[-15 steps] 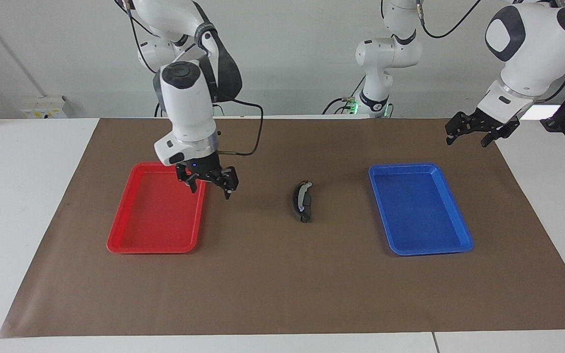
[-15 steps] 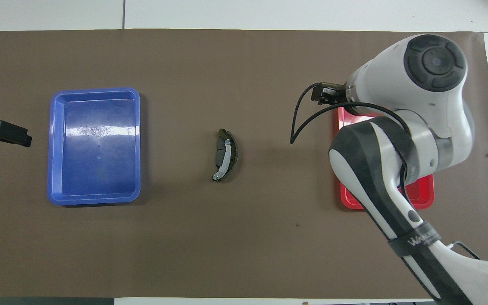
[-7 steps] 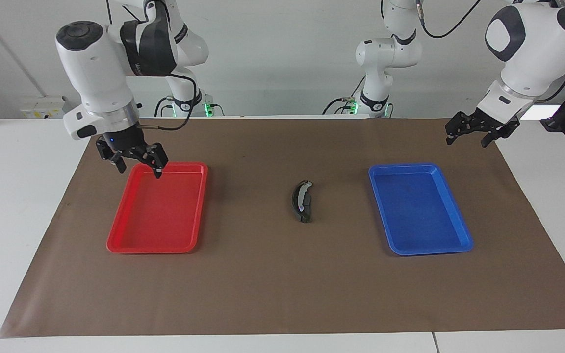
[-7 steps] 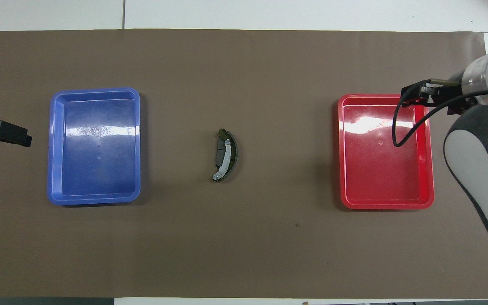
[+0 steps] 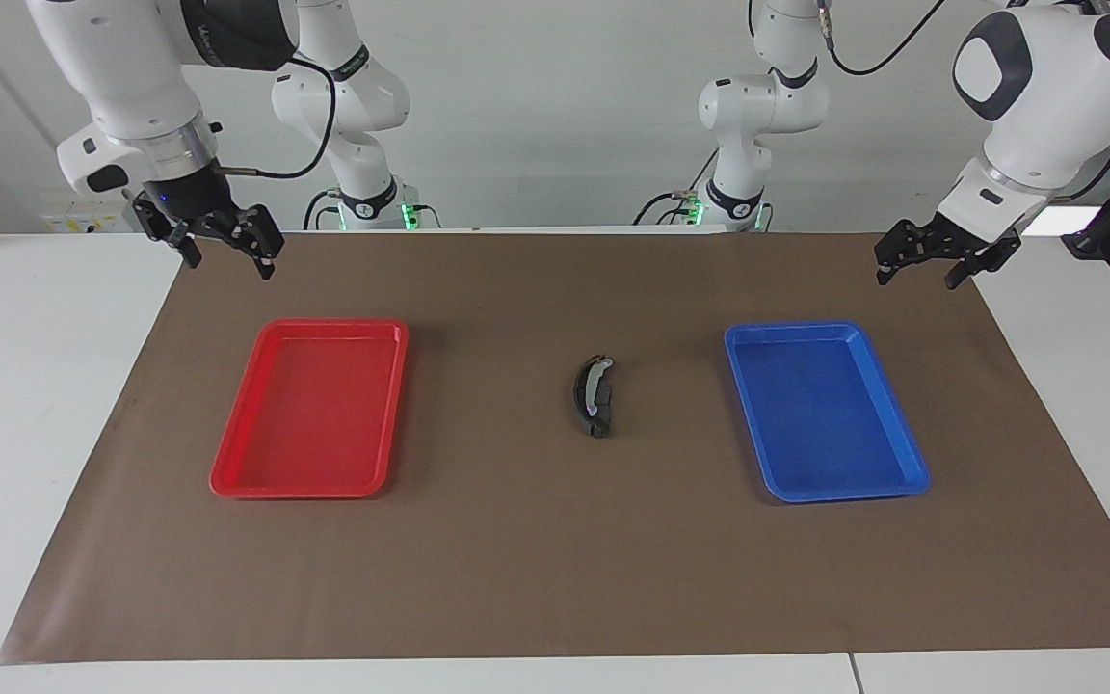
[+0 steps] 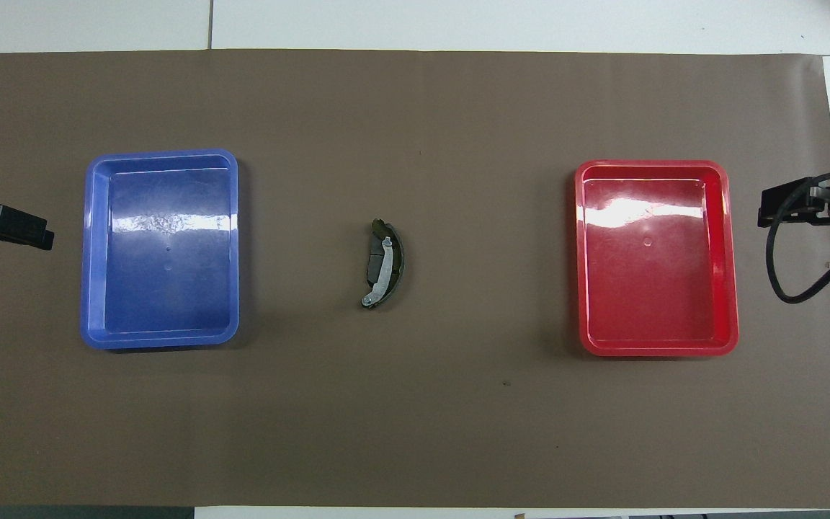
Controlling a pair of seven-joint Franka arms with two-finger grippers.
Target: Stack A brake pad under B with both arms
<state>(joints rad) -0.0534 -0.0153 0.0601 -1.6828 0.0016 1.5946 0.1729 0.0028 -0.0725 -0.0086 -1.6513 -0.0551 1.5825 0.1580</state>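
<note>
On the brown mat [image 5: 536,540] two shallow trays are lying well apart: the red tray [image 5: 256,477] toward the right arm's end and the blue tray [image 5: 810,493] toward the left arm's end, both holding nothing. Between them, on bare mat, the long crescent piece [image 5: 594,395] is resting on top of the small dark pad [image 6: 371,260], whose edge is peeking out along the crescent's inner curve. A silvery strip is running along the crescent, ending in a small lug. Open mat is surrounding the stack on every side, clear of both trays. The right gripper [image 5: 223,246] is hanging over the mat's end beyond the red tray, fingers spread and holding nothing. The left gripper [image 5: 931,265] is waiting over the mat's end beside the blue tray, fingers likewise apart and holding nothing.
</note>
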